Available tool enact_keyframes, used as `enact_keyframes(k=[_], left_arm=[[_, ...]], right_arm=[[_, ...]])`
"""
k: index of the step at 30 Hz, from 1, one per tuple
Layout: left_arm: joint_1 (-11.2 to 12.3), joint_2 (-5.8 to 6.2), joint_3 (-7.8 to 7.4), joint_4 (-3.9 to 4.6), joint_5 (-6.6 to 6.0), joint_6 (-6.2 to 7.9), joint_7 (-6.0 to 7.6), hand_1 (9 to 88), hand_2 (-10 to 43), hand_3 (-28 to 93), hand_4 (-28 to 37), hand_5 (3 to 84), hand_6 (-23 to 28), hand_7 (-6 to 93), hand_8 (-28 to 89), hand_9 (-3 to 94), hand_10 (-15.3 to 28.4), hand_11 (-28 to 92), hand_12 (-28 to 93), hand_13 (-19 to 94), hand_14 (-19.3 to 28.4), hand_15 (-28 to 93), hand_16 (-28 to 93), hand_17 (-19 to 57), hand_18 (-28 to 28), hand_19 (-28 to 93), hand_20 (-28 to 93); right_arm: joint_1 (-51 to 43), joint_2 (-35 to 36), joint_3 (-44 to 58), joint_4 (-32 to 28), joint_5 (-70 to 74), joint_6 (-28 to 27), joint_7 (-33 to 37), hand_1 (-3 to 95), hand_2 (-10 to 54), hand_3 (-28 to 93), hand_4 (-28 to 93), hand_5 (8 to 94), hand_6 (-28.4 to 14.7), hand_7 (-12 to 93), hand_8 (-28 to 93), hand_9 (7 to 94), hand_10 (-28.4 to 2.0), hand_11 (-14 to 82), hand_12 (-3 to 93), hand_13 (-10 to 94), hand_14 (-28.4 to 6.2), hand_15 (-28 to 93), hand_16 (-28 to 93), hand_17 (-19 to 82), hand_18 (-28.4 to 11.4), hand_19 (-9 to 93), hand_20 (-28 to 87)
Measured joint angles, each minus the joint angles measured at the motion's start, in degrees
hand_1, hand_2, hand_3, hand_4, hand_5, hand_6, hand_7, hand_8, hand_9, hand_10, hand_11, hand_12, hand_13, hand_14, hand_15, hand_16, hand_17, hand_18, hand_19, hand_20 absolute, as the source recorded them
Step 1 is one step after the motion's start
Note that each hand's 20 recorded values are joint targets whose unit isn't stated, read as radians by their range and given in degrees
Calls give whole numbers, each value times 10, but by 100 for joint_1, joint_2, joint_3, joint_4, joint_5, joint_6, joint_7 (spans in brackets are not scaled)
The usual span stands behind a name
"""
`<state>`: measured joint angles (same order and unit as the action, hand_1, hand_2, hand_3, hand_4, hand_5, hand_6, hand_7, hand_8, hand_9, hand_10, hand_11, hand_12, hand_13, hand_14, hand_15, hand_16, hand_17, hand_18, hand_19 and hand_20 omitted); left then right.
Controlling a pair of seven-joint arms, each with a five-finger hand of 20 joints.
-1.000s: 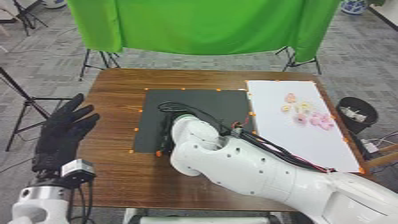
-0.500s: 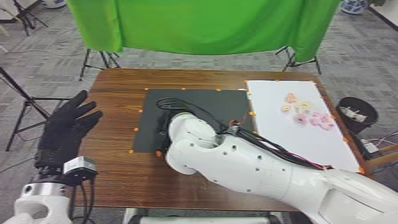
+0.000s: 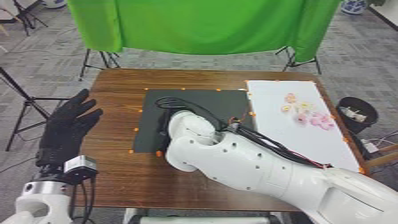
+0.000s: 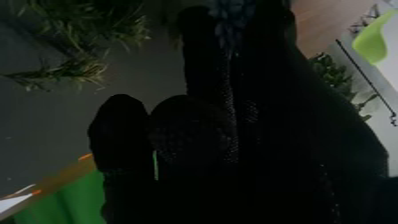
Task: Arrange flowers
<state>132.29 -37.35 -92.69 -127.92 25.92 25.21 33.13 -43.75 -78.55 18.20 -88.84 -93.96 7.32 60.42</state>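
Note:
In the head view my right hand [image 3: 165, 123] is low over the left part of the dark mat [image 3: 219, 100], mostly hidden by its own forearm and cables. My right hand [image 4: 284, 125] in the right wrist view has green leafy sprigs [image 4: 93, 25] beyond it, against a grey surface. More green leaves [image 4: 330, 72] show past its other side, and a blue-and-white patterned thing [image 4: 233, 22] is partly covered by the glove. At the table's left edge my left hand [image 3: 64, 132] is raised and open, holding nothing.
A white sheet [image 3: 284, 135] with pink and yellow flower shapes [image 3: 306, 114] lies on the right of the brown table [image 3: 115, 110]. Beyond the table hangs a green cloth [image 3: 204, 25]. A black bin [image 3: 357, 111] stands by the right edge.
My left hand has barely moved. My right arm has barely moved either, with its hand still low over the mat.

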Motion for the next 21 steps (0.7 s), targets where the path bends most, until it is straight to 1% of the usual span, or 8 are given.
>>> enact_keyframes(k=[2,8,10,11,16,21], left_arm=[[-11,8,9,2,1,-2,-3,281,59,694,-235,362,70,127,-95,273,141,296,82,155,179,534,-124,-102,160,381,140],[-17,-4,-4,4,25,-7,-48,281,59,694,-239,362,70,129,-95,275,146,298,76,159,185,539,-122,-101,161,380,146],[-8,-17,-28,4,37,-8,-69,282,59,694,-240,363,71,128,-96,276,145,297,75,159,186,540,-122,-102,162,380,147],[-3,-23,-40,4,43,-8,-75,282,59,694,-240,363,71,128,-96,276,146,297,75,159,186,540,-123,-102,162,380,147],[39,-49,-88,-2,61,-8,-93,282,60,694,-239,364,72,127,-95,278,146,295,74,159,187,539,-125,-101,162,378,148],[76,-59,-88,-3,61,-7,-89,279,57,697,-238,364,70,128,-96,275,143,294,73,154,181,533,-126,-101,160,376,148]], right_arm=[[-12,-10,30,-14,39,-28,-21,527,-95,697,-277,646,-40,242,18,841,-115,146,268,842,-30,746,160,621,-150,932,404],[-31,-37,56,-72,51,-132,-15,509,-95,709,-267,637,-45,227,-32,821,-129,178,241,837,-33,747,158,617,-153,932,400],[-32,-40,60,-85,52,-191,-5,495,-95,717,-260,633,-47,225,-94,810,-137,196,226,833,-35,748,156,616,-152,932,397],[-32,-40,65,-89,57,-220,-1,490,-95,720,-259,630,-48,227,-103,805,-140,202,220,832,-35,748,155,616,-152,932,394],[-57,-41,133,-134,102,-381,7,455,-95,733,-240,613,-56,221,-110,782,-159,240,172,828,-36,745,153,615,-153,932,385],[-78,-40,142,-200,121,-430,5,441,-95,735,-235,601,-60,212,-109,780,-163,243,160,828,-37,744,152,615,-153,932,378]])
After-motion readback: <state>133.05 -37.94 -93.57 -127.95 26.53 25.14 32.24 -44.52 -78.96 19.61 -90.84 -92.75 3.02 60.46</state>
